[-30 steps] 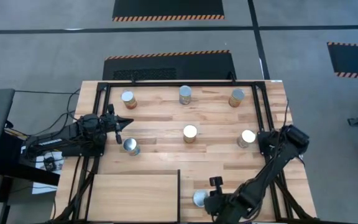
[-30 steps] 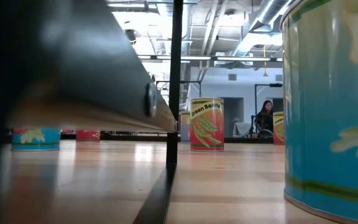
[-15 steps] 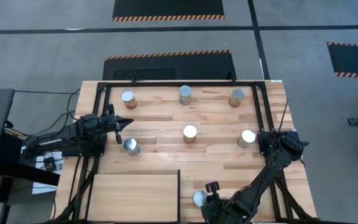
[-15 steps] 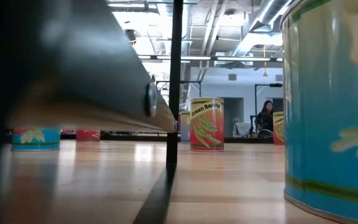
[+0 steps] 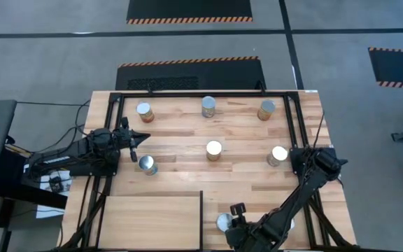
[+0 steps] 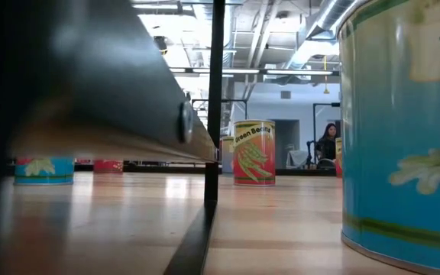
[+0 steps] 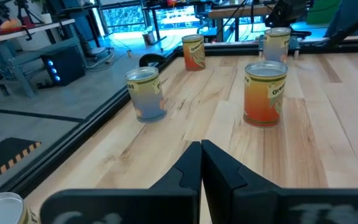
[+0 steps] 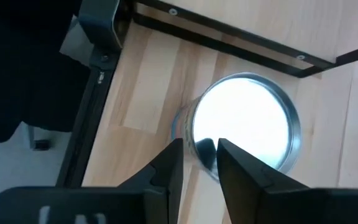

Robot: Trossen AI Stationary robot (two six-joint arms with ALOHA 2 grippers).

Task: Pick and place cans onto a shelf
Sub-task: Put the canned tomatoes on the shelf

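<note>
Eight cans stand upright on the striped tabletop in the high view: three in a far row (image 5: 208, 106), two in the middle (image 5: 214, 149), one at the left (image 5: 147, 164), one near the front edge (image 5: 224, 222), one mostly hidden by my right arm. The pale plywood shelf (image 5: 152, 220) lies at the front left. My right gripper (image 5: 237, 210) hangs over the front can (image 8: 247, 127), its fingers a narrow gap apart above the can's silvery top. This blue-labelled can fills the right of the low view (image 6: 403, 130). My left gripper (image 7: 201, 163) is shut and empty at the table's left edge (image 5: 135, 136). My right gripper points down over the front can's top near its rim (image 8: 205, 154). Its own fingers (image 8: 169, 168) hide the place, so I cannot tell whether they touch the can. The can stands upright on the table.
A black frame rail (image 5: 201, 94) runs round the table, and a black post (image 6: 218, 84) stands at the shelf's corner. A Green Beans can (image 6: 254, 153) and a bluish can (image 7: 146, 93) stand farther off. A person (image 6: 327, 141) sits in the room behind.
My right gripper has moved a little toward the table's near left, over the front can, and its arm has drawn in. In the low view the blue can has shifted slightly toward the table's left. The left arm has kept still.
</note>
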